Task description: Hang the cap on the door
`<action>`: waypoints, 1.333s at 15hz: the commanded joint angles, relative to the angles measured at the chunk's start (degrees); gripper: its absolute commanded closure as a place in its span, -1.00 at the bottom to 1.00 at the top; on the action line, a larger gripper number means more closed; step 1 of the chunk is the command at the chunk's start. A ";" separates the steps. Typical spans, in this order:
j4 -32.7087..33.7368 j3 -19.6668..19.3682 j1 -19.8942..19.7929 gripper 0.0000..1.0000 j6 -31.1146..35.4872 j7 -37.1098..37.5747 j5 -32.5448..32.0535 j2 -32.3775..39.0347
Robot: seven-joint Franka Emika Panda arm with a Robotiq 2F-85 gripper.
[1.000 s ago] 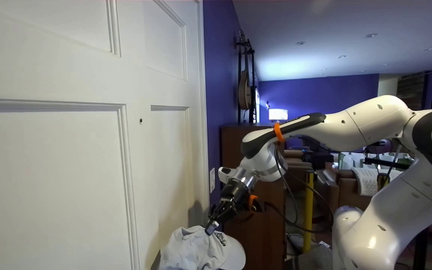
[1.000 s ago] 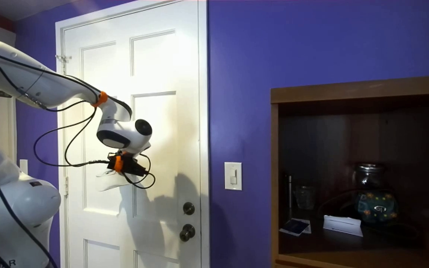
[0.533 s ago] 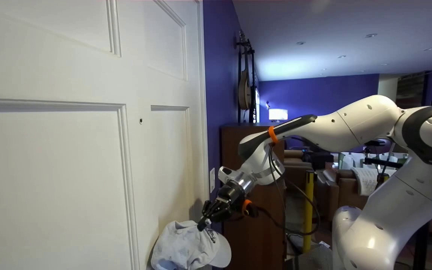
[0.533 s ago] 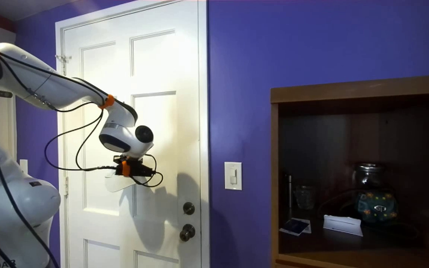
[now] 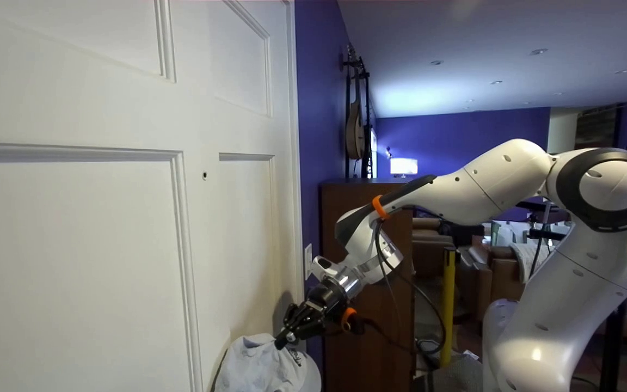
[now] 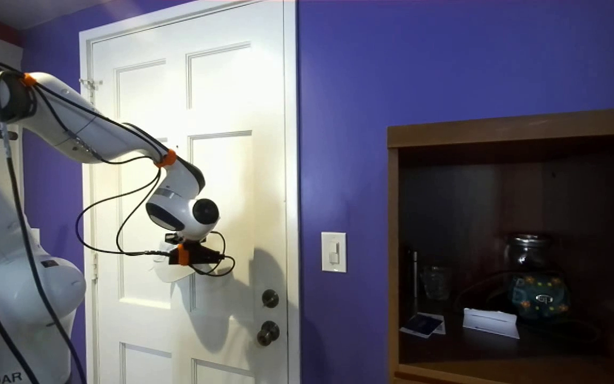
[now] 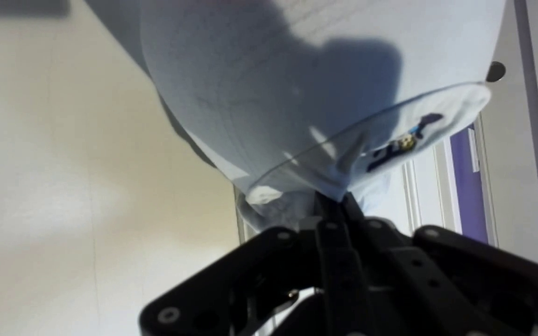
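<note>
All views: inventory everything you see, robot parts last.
cap: 1, pale grey, by door
door: 1, white, left of switch
lock: 1, metallic, on door
knob: 1, metallic, below lock
switch: 1, white, on purple wall
cabinet: 1, brown, right of switch
jar: 1, clear, in cabinet
glass: 1, clear, in cabinet
bag: 1, teal, in cabinet
cards: count unclear, blue and white, in cabinet
paper: 1, white, in cabinet
guitar: at least 1, brown, on wall
lamp: 1, white, background
seats: count unclear, brown, background
post: 1, yellow, right of cabinet
arm: 1, white, black, by door
gripper: 1, black, shut on cap
</note>
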 commanded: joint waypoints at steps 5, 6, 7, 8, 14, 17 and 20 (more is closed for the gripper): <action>0.29 3.45 -3.21 0.98 5.36 -4.41 2.95 5.16; 0.28 3.50 -3.36 0.98 6.11 -4.49 2.83 5.61; 0.23 3.60 -3.44 0.98 6.89 -4.44 2.75 6.06; 0.23 3.59 -3.49 0.98 7.43 -4.43 2.62 6.54; 0.19 3.74 -3.19 0.98 10.03 -4.41 2.91 9.01; 0.26 3.88 -3.07 0.98 10.93 -4.47 3.05 10.04; 0.28 3.96 -3.00 0.98 11.88 -4.59 3.24 11.07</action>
